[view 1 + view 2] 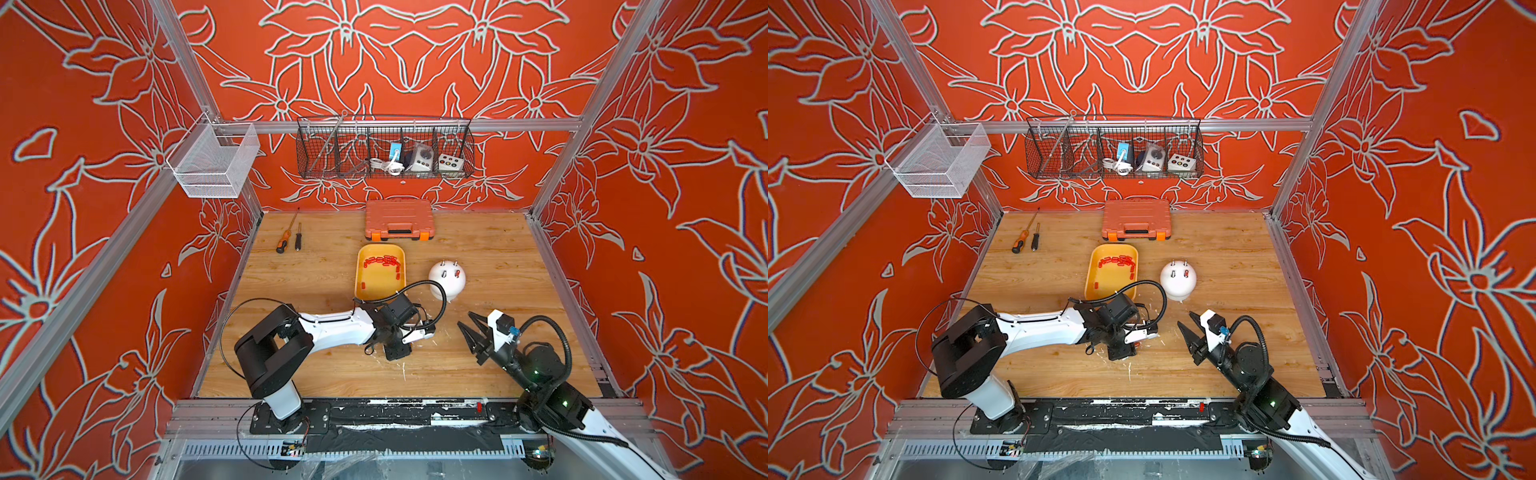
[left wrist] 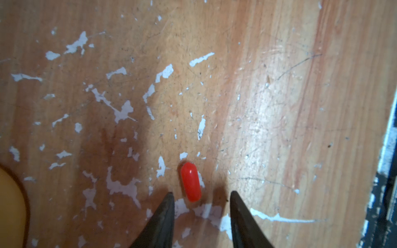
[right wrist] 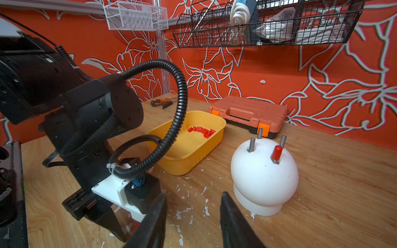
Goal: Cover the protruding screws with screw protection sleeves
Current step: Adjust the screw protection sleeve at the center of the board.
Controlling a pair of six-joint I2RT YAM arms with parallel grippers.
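Left gripper (image 2: 202, 193) points straight down at the wooden table (image 2: 268, 96), its two dark fingers spread with a clear gap and nothing pinched between them. One red sleeve (image 2: 190, 182) lies on its side on the bare wood just ahead of the tips. Its near end reaches into the gap, closer to one finger than to the other, and as far as the wrist view shows it touches neither. A corner of the yellow tray (image 2: 10, 204) shows at the edge of that view, near the sleeve but apart from it. In both top views the left gripper hangs just on the near side of the tray, and it hides the loose sleeve, all but a bit of red that shows beside it in the top right view.

More sleeves (image 1: 384, 262) lie bunched along the far end of the tray, with a few strung down its right wall and one alone by the left wall.

To the right of the tray, a little apart from it, the white dome (image 1: 446, 286) stands on the table. Four screws (image 3: 251, 145) stick up from its top: three are bare grey studs, and the near right one wears a red cap (image 3: 277, 152).

The right gripper (image 3: 193, 195) is spread as well and holds nothing. It hovers low over the table on the near side of the dome, apart from both the dome and the left gripper.
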